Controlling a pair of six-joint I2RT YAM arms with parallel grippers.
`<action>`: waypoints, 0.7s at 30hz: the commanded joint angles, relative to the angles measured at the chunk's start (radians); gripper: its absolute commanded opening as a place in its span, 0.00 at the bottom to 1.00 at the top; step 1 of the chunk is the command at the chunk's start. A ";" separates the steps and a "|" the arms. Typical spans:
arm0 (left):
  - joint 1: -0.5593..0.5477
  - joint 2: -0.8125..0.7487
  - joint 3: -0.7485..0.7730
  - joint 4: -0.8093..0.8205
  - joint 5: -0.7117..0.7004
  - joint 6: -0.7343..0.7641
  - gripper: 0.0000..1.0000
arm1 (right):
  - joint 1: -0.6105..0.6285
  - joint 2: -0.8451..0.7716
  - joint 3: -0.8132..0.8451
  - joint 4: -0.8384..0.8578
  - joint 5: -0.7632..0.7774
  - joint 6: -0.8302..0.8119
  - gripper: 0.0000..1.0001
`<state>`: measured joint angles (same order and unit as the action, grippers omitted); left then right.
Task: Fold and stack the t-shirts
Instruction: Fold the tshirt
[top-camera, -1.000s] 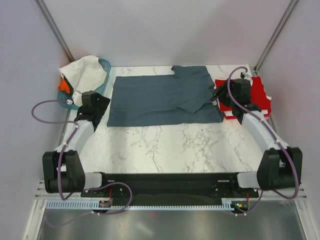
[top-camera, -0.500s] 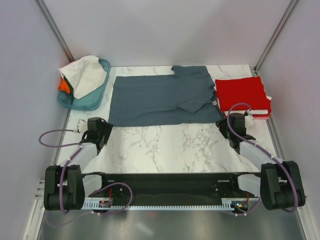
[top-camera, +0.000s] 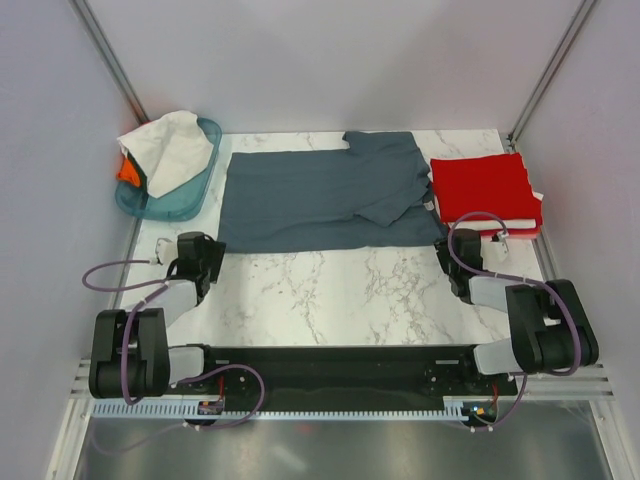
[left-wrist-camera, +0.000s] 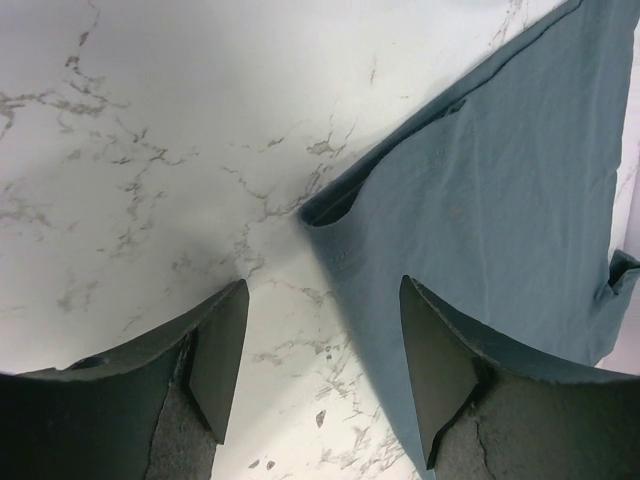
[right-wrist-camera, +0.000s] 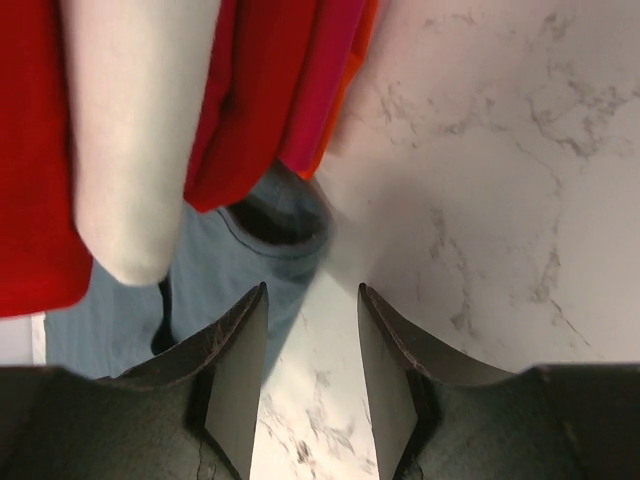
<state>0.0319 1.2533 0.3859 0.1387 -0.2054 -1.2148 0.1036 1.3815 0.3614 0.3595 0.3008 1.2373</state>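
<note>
A slate blue-grey t-shirt (top-camera: 320, 200) lies spread flat at the back middle of the marble table (top-camera: 340, 290). My left gripper (top-camera: 205, 252) sits low by its near left corner. In the left wrist view that gripper (left-wrist-camera: 320, 300) is open, with the shirt's corner (left-wrist-camera: 330, 205) just ahead of the fingertips. My right gripper (top-camera: 456, 244) is by the near right corner, also open (right-wrist-camera: 312, 300), with the blue-grey hem (right-wrist-camera: 240, 260) ahead of its left finger. Folded red t-shirts (top-camera: 483, 188) are stacked at the right, with white (right-wrist-camera: 130, 130) and orange (right-wrist-camera: 352, 60) layers showing.
A teal basket (top-camera: 190, 195) at the back left holds a crumpled white t-shirt (top-camera: 170, 145) and an orange one (top-camera: 127, 172). Grey walls close in on both sides. Bare marble runs between the shirt's near hem and the arm bases.
Both arms have drawn back toward the near edge, from beside the shirt's sides to its two near corners. The red stack, covered by the right arm before, now shows fully.
</note>
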 joint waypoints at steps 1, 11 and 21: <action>-0.001 0.018 0.005 0.024 -0.045 -0.055 0.69 | 0.005 0.066 0.042 0.061 0.077 0.036 0.49; 0.000 0.037 0.001 0.022 -0.061 -0.063 0.69 | 0.011 0.175 0.082 0.082 0.090 0.048 0.10; -0.001 0.095 0.019 0.053 -0.060 -0.069 0.62 | 0.015 0.091 0.067 0.032 0.113 0.010 0.00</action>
<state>0.0319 1.3033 0.3882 0.1947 -0.2260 -1.2530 0.1154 1.5055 0.4286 0.4095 0.3801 1.2652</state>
